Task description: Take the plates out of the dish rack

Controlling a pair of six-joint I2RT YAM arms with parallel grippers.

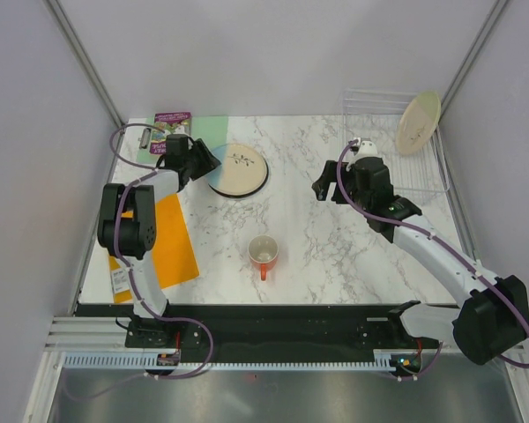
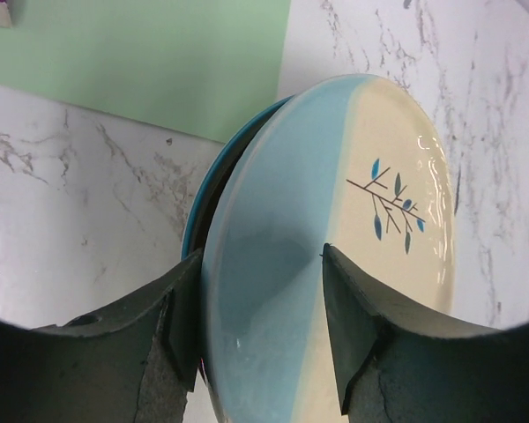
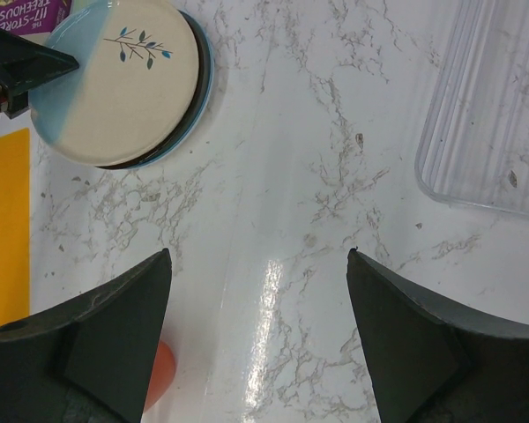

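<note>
Plates from overhead: I see the sprig plate [image 1: 238, 169] lying flat on the marble table [image 1: 335, 247] at the left gripper [image 1: 203, 160], while the pale yellow plate [image 1: 419, 123] leans in the dish rack [image 1: 375, 110] at far right. The right gripper [image 1: 328, 188] hangs between them, to the right of an orange mug [image 1: 264, 254]. Left wrist: my jaws stand parted astride the sprig plate's rim, not pinching it; it rests on a blue-rimmed plate [image 2: 194, 220]. Right wrist: jaws spread wide over marble, holding nothing, the rack's corner at upper right.
</note>
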